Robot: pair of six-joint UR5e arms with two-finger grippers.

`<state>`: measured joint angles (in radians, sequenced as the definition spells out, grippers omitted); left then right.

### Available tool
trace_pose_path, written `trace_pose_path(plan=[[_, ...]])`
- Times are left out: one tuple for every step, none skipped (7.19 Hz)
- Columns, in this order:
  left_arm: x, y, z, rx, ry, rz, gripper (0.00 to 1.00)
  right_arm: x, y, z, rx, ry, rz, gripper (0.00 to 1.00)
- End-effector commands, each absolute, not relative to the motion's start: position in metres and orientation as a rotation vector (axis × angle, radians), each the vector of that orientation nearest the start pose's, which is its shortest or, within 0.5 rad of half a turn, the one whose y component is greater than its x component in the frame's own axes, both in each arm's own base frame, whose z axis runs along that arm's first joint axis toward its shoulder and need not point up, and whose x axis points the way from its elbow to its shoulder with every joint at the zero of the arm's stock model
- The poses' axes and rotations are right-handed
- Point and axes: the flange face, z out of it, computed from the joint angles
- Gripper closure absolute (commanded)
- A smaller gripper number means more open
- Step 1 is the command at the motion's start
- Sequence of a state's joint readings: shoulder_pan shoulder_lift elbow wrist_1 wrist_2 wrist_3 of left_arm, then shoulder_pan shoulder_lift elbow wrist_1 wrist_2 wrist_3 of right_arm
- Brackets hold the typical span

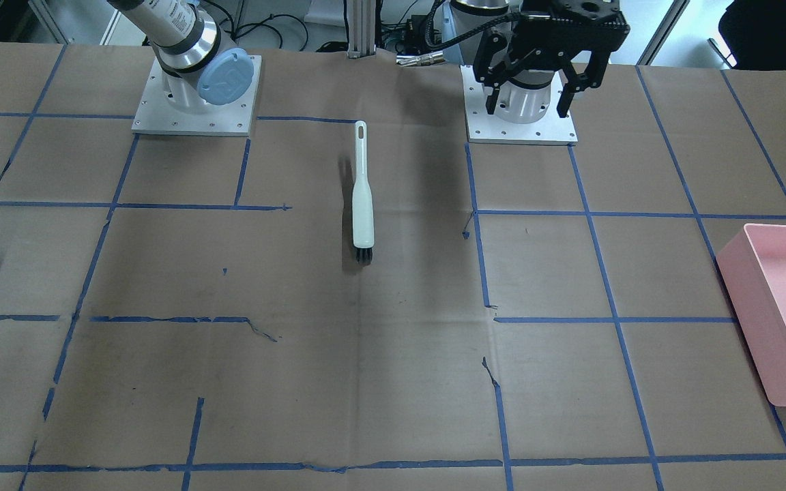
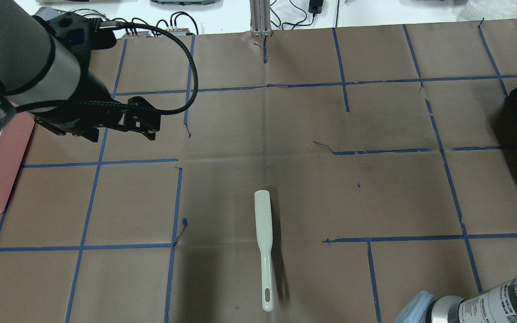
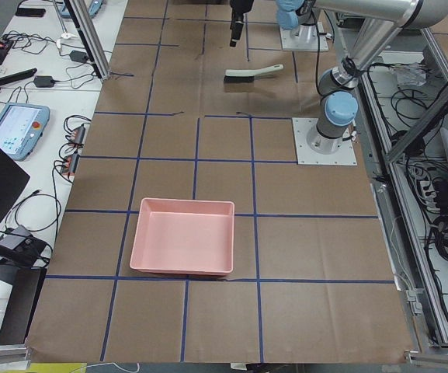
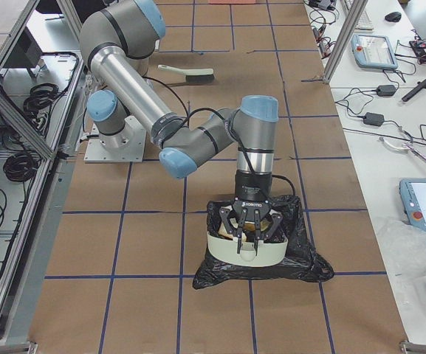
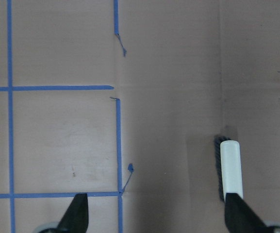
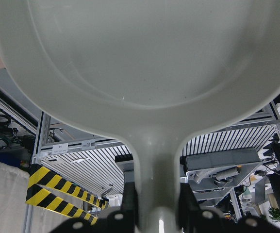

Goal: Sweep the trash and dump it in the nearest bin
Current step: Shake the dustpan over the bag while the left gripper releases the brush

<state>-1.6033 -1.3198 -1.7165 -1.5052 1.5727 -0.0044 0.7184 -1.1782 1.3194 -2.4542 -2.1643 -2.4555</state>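
dustpan [image 6: 140, 73], pale grey-white, handle clamped in right gripper [image 6: 156, 208]; left gripper [image 1: 528, 106] spread wide.

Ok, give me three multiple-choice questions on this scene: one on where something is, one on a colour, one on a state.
1. The brush is:
A. standing in a cup
B. lying flat on the table
C. held in an end effector

2. The tray-shaped bin on the robot's left is:
A. green
B. pink
C. blue

3. The right end effector is:
A. open and empty
B. shut on the brush
C. shut on the handle of the dustpan

Answers:
1. B, since the front and overhead views show the brush lying alone on the brown paper.
2. B, since the exterior left view shows it plainly pink.
3. C, since the right wrist view shows both fingers pressed against the pale handle.
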Motion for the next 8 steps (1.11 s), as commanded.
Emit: trace_pose_path(plan=[[-0.11, -0.405, 0.537, 0.108, 3.116, -0.253, 0.01, -0.433, -0.491, 0.536, 1.481, -1.791, -0.778, 0.96], [-0.11, -0.407, 0.534, 0.108, 3.119, -0.242, 0.01, -0.411, -0.485, 0.535, 1.496, -1.788, -0.763, 0.96], [-0.11, -0.412, 0.528, 0.108, 3.121, -0.228, 0.01, -0.379, -0.492, 0.54, 1.507, -1.764, -0.711, 0.96], [-0.108, -0.419, 0.53, 0.124, 3.112, -0.235, 0.01, -0.351, -0.508, 0.54, 1.533, -1.734, -0.649, 0.97], [-0.107, -0.429, 0.525, 0.118, 3.121, -0.216, 0.01, -0.326, -0.527, 0.538, 1.553, -1.719, -0.557, 0.97], [-0.105, -0.444, 0.517, 0.122, 3.119, -0.181, 0.01, -0.31, -0.537, 0.534, 1.542, -1.737, -0.513, 0.98], [-0.104, -0.46, 0.523, 0.122, 3.106, -0.19, 0.0, -0.286, -0.551, 0.528, 1.571, -1.764, -0.446, 0.98], [-0.101, -0.475, 0.524, 0.121, 3.078, -0.167, 0.0, -0.265, -0.56, 0.523, 1.565, -1.824, -0.377, 0.98]])
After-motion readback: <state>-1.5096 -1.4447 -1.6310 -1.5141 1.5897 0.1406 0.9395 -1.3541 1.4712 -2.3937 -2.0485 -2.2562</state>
